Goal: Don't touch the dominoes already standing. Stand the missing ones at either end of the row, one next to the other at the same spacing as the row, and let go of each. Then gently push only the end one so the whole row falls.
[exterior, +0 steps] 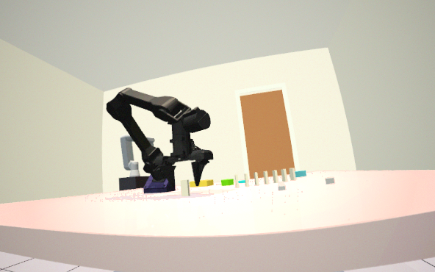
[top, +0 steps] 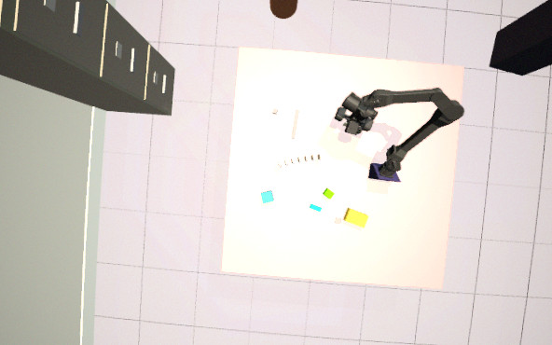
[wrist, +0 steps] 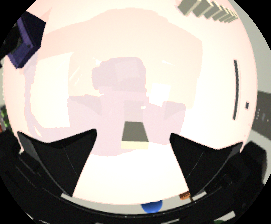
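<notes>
Several pale dominoes stand upright in an evenly spaced row (top: 298,159) (exterior: 265,178) (wrist: 199,7). A separate pale domino (exterior: 185,187) (wrist: 135,132) stands upright away from the row, on the arm's side; it is hidden under the arm in the overhead view. My gripper (top: 347,121) (exterior: 197,183) (wrist: 134,135) is open and empty, pointing down low over the table. In the wrist view the separate domino appears between the two spread fingertips, but the fingers are not closed on it. In the exterior view the fingertips are just right of this domino and behind it.
A long pale bar (top: 295,124) (wrist: 236,90) and a small cube (top: 275,111) (wrist: 247,105) lie beyond the gripper. A teal block (top: 267,197) (exterior: 300,173), green block (top: 328,193) (exterior: 227,182), blue block (top: 315,208) and yellow block (top: 356,217) lie across the row.
</notes>
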`<state>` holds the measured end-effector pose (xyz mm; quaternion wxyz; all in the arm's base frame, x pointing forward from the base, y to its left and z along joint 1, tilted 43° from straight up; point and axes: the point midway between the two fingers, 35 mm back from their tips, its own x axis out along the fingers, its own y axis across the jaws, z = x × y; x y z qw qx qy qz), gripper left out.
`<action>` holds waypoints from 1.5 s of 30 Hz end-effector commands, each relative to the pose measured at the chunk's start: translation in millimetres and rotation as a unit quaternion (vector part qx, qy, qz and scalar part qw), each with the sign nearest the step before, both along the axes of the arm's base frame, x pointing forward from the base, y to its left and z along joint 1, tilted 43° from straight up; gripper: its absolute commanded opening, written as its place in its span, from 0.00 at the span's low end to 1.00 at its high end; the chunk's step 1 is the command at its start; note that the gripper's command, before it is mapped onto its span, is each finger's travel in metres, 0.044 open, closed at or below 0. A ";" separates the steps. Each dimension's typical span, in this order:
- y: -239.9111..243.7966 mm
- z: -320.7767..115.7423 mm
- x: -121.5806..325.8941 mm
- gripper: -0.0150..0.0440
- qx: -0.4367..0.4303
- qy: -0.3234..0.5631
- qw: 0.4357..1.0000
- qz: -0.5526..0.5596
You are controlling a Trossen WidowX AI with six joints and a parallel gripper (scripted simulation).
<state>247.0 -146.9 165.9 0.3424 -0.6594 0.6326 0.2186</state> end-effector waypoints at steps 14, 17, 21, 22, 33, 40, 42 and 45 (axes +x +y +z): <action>-2.2 -4.4 0.6 0.44 0.002 0.002 1.000 0.003; -2.2 -4.4 0.6 0.44 0.002 0.002 1.000 0.003; -2.2 -4.4 0.6 0.44 0.002 0.002 1.000 0.003; -2.2 -4.4 0.6 0.44 0.002 0.002 1.000 0.003; 84.1 86.6 -13.0 0.44 0.005 -0.011 0.999 0.043; 89.3 93.6 -16.6 0.44 0.004 -0.012 0.999 0.047; 89.3 93.6 -16.6 0.44 0.004 -0.012 0.999 0.047; 100.3 85.4 -5.2 0.44 0.015 -0.042 0.999 0.011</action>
